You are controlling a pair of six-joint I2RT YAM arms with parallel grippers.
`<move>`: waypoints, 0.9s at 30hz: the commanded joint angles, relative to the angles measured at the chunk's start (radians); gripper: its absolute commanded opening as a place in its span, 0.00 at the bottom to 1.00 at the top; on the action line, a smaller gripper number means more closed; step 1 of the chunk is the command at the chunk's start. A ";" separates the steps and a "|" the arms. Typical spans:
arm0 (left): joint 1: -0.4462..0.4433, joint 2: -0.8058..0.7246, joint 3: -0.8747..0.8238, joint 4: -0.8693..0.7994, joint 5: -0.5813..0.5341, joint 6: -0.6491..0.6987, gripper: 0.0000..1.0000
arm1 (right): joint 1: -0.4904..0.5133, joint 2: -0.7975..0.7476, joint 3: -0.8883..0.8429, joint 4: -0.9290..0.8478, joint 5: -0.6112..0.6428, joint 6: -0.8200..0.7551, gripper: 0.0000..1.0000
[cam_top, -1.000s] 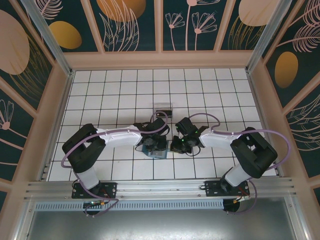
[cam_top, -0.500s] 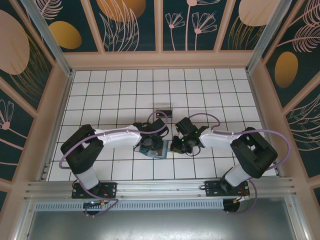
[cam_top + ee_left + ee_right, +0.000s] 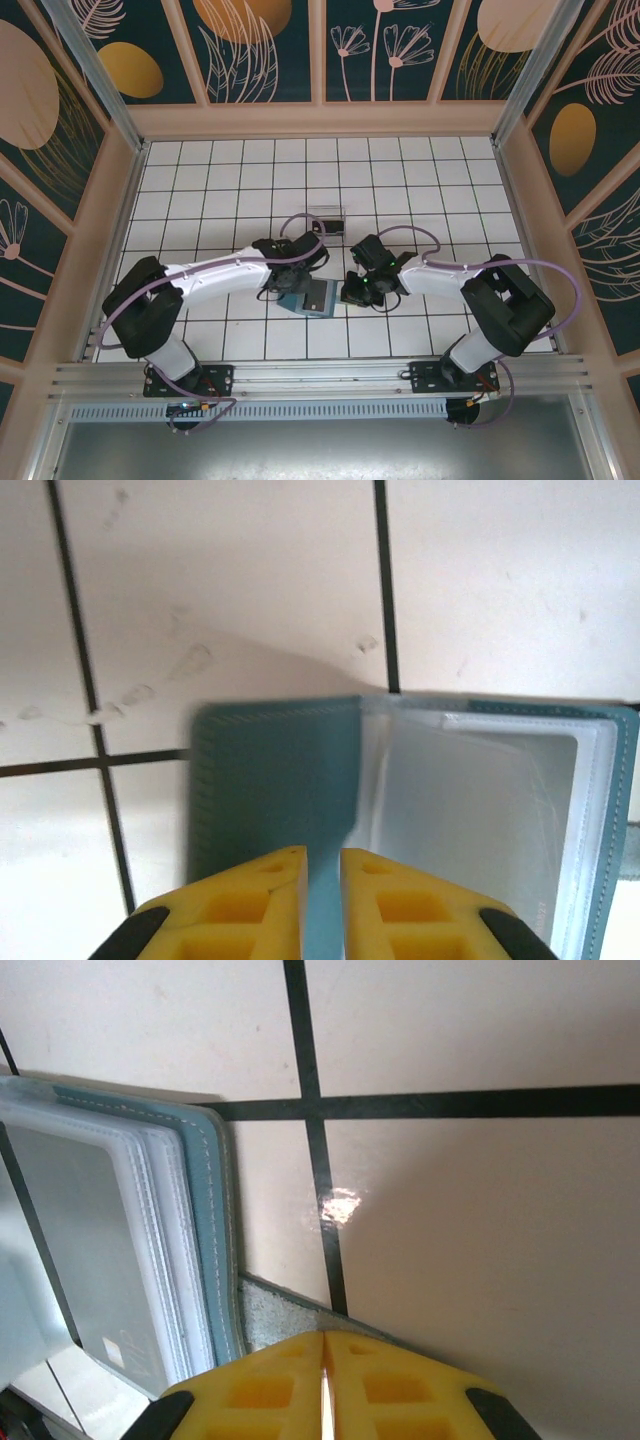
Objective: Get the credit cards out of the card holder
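The card holder (image 3: 312, 298) lies open on the white tiles between the two arms, with a teal cover panel (image 3: 270, 780) and clear pale sleeves (image 3: 480, 800). My left gripper (image 3: 291, 272) is at its upper left. Its yellow fingertips (image 3: 323, 852) stand a narrow gap apart over the teal panel, and teal shows through the gap. My right gripper (image 3: 358, 288) is just right of the holder's stitched edge (image 3: 205, 1220), its fingers (image 3: 323, 1335) pressed together. A grey speckled strap of the holder lies by those tips; I cannot tell whether it is held.
A small clear box (image 3: 328, 218) stands about one tile behind the holder. Wooden walls (image 3: 120, 200) ring the tiled floor on three sides, and a metal rail (image 3: 320, 375) runs along the near edge by the arm bases.
My left arm has stretched out and its gripper has slid up and left off the holder, leaving more of it in sight; its fingers have parted slightly. The right arm has barely moved.
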 commanded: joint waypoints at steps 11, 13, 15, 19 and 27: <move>0.133 -0.165 -0.202 0.078 0.040 0.031 0.19 | 0.003 -0.004 0.129 -0.202 0.127 -0.030 0.19; 0.135 -0.169 -0.227 0.117 0.081 0.030 0.18 | 0.011 -0.006 0.163 -0.230 0.137 -0.030 0.21; 0.135 -0.176 -0.247 0.152 0.119 0.027 0.18 | 0.016 -0.005 0.198 -0.252 0.143 -0.028 0.24; 0.135 -0.198 -0.264 0.159 0.115 0.022 0.18 | 0.036 -0.001 0.255 -0.252 0.120 -0.020 0.28; 0.165 -0.259 -0.290 0.151 0.103 0.033 0.17 | 0.093 0.084 0.298 -0.199 0.063 0.010 0.38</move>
